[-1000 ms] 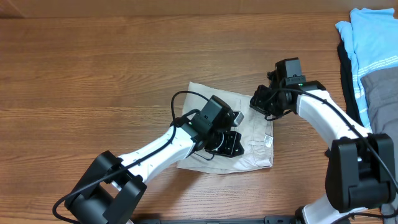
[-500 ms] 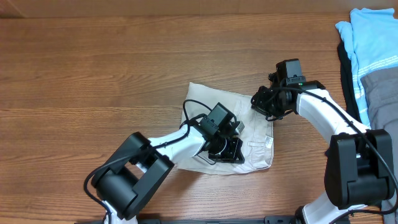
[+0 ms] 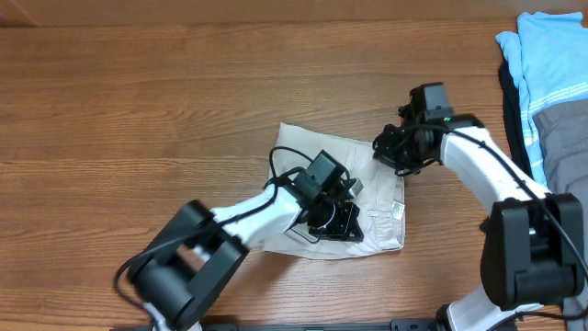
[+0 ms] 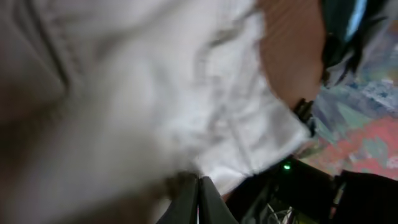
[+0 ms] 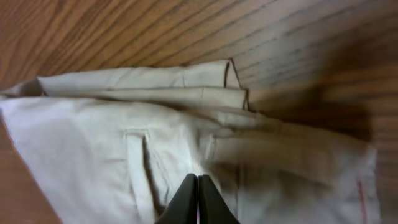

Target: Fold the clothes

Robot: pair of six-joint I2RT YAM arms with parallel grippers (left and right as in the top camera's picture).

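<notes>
The beige khaki shorts (image 3: 344,152) lie folded into a small rectangle at the table's middle, with a small white label (image 3: 398,210) near the right edge. My left gripper (image 3: 335,221) is shut and rests on the lower middle of the shorts; in the blurred left wrist view its fingers (image 4: 199,199) are together against the pale cloth (image 4: 155,93). My right gripper (image 3: 390,152) is shut at the shorts' upper right corner; in the right wrist view its closed tips (image 5: 198,198) sit over the waistband and belt loop (image 5: 137,162), no cloth between them.
A pile of other garments lies at the table's right edge: light blue striped (image 3: 551,64), grey (image 3: 565,129) and dark navy (image 3: 514,110). Bare wooden tabletop (image 3: 138,110) surrounds the shorts.
My left gripper has slid a little down across the shorts and its arm has swung. My right gripper has barely shifted. The shorts stay folded.
</notes>
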